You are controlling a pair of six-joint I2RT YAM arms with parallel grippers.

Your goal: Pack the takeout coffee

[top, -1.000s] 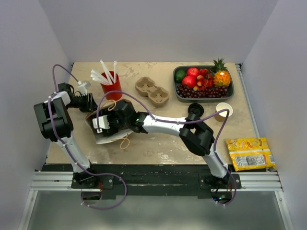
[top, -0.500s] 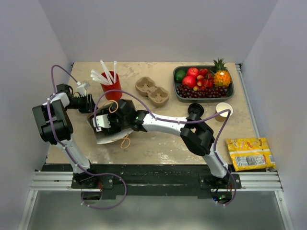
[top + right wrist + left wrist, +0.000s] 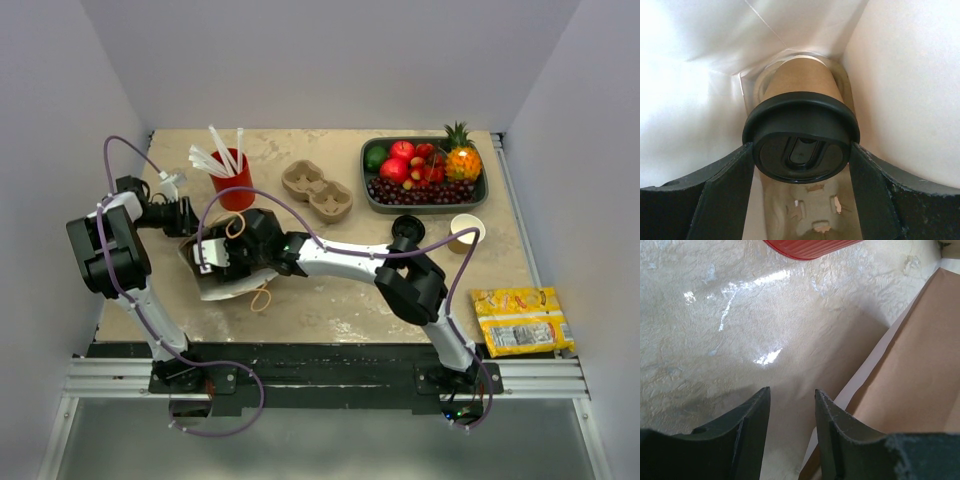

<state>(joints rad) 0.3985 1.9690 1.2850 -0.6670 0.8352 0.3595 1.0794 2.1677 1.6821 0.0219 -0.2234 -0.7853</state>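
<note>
Right wrist view. The takeout coffee point(image 3: 800, 120) is shown inside the paper bag point(image 3: 685, 100), at the centre of the frame. It is clamped at its black lid between the two fingers of the right end effector point(image 3: 801, 150). The cup's long axis runs straight away from the fingers, with the lid towards the camera and the base deep towards the bag's closed end at upper centre. Release and withdrawal are therefore judged to lie back along that same axis. A pale moulded piece point(image 3: 807, 220) at the lower edge cannot be identified, and whether the base is seated on anything cannot be told.

Left wrist view. The left end effector point(image 3: 791, 395) is held with its fingers apart, and bare surface point(image 3: 730, 315) shows in the gap. The bag's edge passes behind one finger, and contact cannot be confirmed.

Top external view. The coffee is hidden by the right arm and the bag at centre left. The left arm is placed beside the bag, outside it.
</note>
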